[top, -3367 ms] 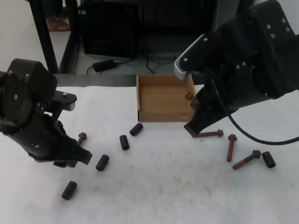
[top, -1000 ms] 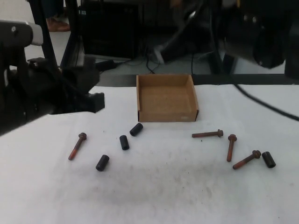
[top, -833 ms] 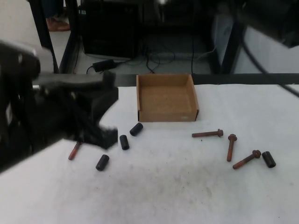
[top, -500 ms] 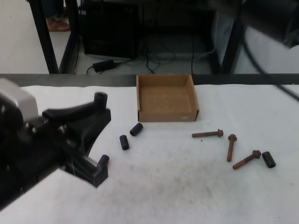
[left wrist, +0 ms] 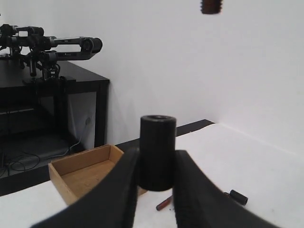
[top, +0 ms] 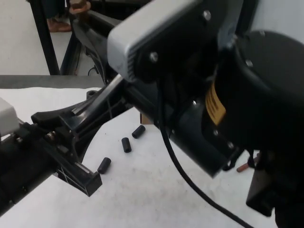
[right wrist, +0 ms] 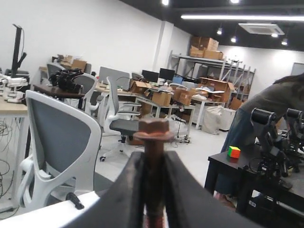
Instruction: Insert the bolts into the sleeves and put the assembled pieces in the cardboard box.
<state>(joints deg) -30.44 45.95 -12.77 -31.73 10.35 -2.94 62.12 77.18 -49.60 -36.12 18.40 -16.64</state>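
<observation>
Sleeve (left wrist: 157, 142) stands upright, pinched tight by the left gripper (left wrist: 156, 164), near the cardboard box (left wrist: 66, 173). Right gripper (right wrist: 153, 164) squeezes a bolt (right wrist: 153, 135) by its shaft, head sticking out, much higher than the box.

In the high view the big black and grey body of the right arm (top: 199, 85) stands across the middle and the right of the white bench (top: 142, 190), and it closes the way to the far side there. In front of it the bench is bare. Three short black cylindrical sleeves (top: 126, 144) lie apart beside the left arm (top: 38, 156). In the left wrist view the brown cardboard box (left wrist: 80, 160) has its top free, and a rusty bolt (left wrist: 164, 203) and a black sleeve (left wrist: 236, 196) lie on the bench near it. Above the upright black sleeve (left wrist: 157, 142), clamped in the left gripper (left wrist: 156, 159), we see open air up to the threaded end of the overhead bolt (left wrist: 209, 5).
</observation>
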